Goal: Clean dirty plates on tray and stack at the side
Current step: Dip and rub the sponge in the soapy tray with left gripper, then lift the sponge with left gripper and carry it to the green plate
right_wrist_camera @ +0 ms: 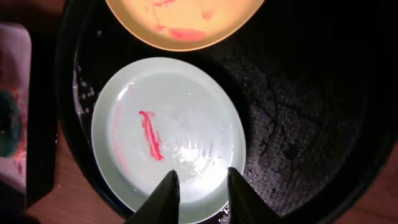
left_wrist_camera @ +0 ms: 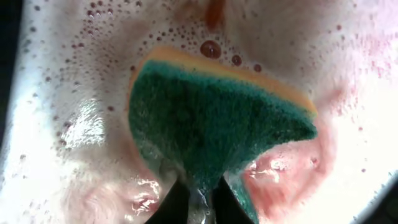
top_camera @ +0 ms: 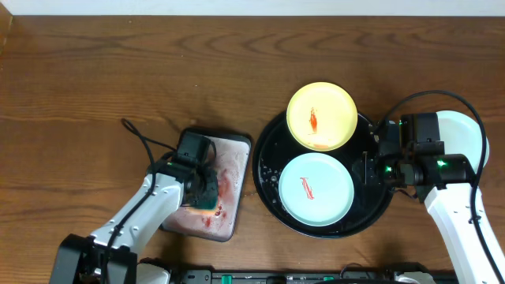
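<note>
**Sponge clamped in the suds, two smeared plates waiting**

Your left gripper (left_wrist_camera: 196,202) was closed tight on the near edge of the sponge (left_wrist_camera: 217,118), green scrubbing face toward the camera and yellow backing behind. It held the sponge down in the grey tray (top_camera: 241,150), whose floor was awash with pink, bubbly water. I read that as loading the sponge before a wipe. The pinch sat at one edge, which left most of the green face free to meet a plate.

Your right gripper (right_wrist_camera: 202,196) had its jaws only narrowly apart with nothing between them. It hung over the right rim of the mint plate (right_wrist_camera: 168,134), probably ready to steady it.

That mint plate lay on the near side of the black tray (top_camera: 272,154) with a red smear (top_camera: 306,188) left of its middle. The yellow plate (top_camera: 321,116) sat on the far side, just beside it, with its own red streak (top_camera: 313,121). Neither was clean yet. A third plate (top_camera: 465,130) rested off the tray on the table (top_camera: 118,63) at the right, partly under your right arm.

In your way were the raised tray rim between sponge and plates and the right arm above the stacking spot. Your left arm's own cable (top_camera: 138,138) arched above the left of the grey tray.
</note>
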Available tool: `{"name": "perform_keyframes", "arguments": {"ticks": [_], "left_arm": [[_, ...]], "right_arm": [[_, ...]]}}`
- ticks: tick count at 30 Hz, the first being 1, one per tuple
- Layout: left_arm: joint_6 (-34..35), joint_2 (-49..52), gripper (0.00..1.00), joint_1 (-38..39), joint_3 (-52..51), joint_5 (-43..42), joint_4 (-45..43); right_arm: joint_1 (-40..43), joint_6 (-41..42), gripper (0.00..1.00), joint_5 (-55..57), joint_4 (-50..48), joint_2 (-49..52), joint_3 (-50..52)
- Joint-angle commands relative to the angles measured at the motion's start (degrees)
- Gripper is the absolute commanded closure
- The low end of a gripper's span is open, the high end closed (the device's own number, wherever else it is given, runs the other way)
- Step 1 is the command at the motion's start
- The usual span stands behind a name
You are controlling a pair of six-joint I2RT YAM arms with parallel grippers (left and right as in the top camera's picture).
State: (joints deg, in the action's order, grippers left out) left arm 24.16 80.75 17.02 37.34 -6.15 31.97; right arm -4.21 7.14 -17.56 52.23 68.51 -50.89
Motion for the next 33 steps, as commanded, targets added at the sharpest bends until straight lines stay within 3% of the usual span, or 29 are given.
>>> {"name": "perform_keyframes", "arguments": {"ticks": [1, 8, 12, 15, 21, 29, 32, 33], "left_arm": [[-0.24, -1.09, 0.93, 0.09, 4.63, -2.6, 4.59], [-1.66, -7.45, 0.93, 0.17, 16.26, -2.73, 15.54], [-1.64, -9.51, 0.93, 1.11, 19.65, -5.27, 17.05], [-0.94, -9.92, 0.93, 2.84, 20.5, -8.33, 15.67], [2.23, -9.22, 0.92, 9.05, 20.5, -10.6, 12.46], [9.49, -5.99, 0.93, 18.21, 20.48, -10.6, 4.68], [11.85, -3.54, 0.93, 20.74, 20.48, -10.62, 2.14], [12.17, -2.54, 0.93, 21.59, 20.48, -10.75, 1.46]], "right_arm": [[-0.39, 0.85, 0.78, 3.78, -0.09, -0.02, 0.09], [-0.39, 7.65, 0.88, 7.67, 0.24, 4.26, 1.97], [-0.42, 4.94, 0.78, 2.47, -1.95, 8.81, 3.48], [-0.42, 3.08, 0.74, -0.9, -4.26, 12.46, 4.55], [-0.42, 3.06, 0.79, -0.72, -9.03, 17.57, 6.27], [-2.23, 3.1, 0.99, 0.02, -16.9, 19.04, 11.04], [-2.64, 4.72, 0.97, 4.35, -18.47, 19.04, 13.22], [-2.64, 5.14, 0.89, 5.66, -18.45, 19.04, 13.57]]}}
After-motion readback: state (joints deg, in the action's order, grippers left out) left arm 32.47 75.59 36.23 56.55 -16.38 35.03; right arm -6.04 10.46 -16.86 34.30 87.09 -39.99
